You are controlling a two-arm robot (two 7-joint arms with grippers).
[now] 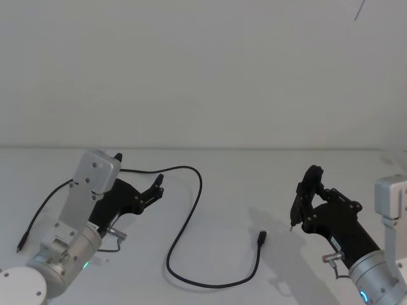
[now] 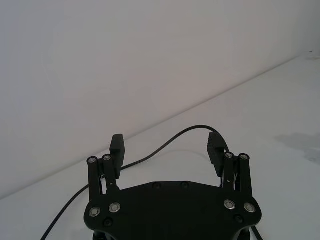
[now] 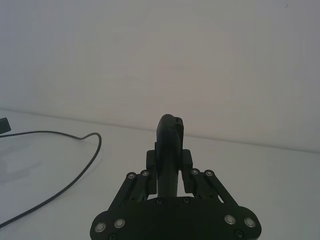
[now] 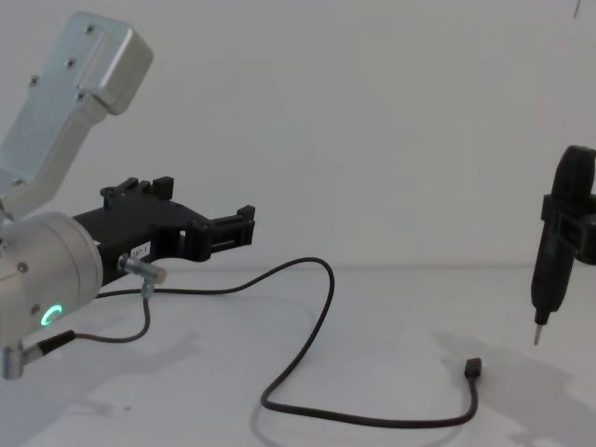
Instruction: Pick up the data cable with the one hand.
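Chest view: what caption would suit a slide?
Open left pincer hovers near the data cable lying on the table; right pincer holds a pen-like tool.

Place: robot test bench, most likely a lab.
Surface: plain matte white tabletop (image 1: 222,171), running from near edge to far.
Backdrop: plain white wall (image 1: 203,63) along the far side.
Left rig: black plastic two-jaw left gripper (image 2: 165,146) on a thick silver cylinder (image 4: 42,265) with a green ring light (image 4: 51,315), near left, jaws apart.
Right rig: black linkage right gripper (image 3: 171,156), near right, clamped on a slim black pen-like tool with a metal tip (image 4: 543,284).
Work piece: long thin black data cable (image 1: 191,210), loose on the tabletop between both rigs.
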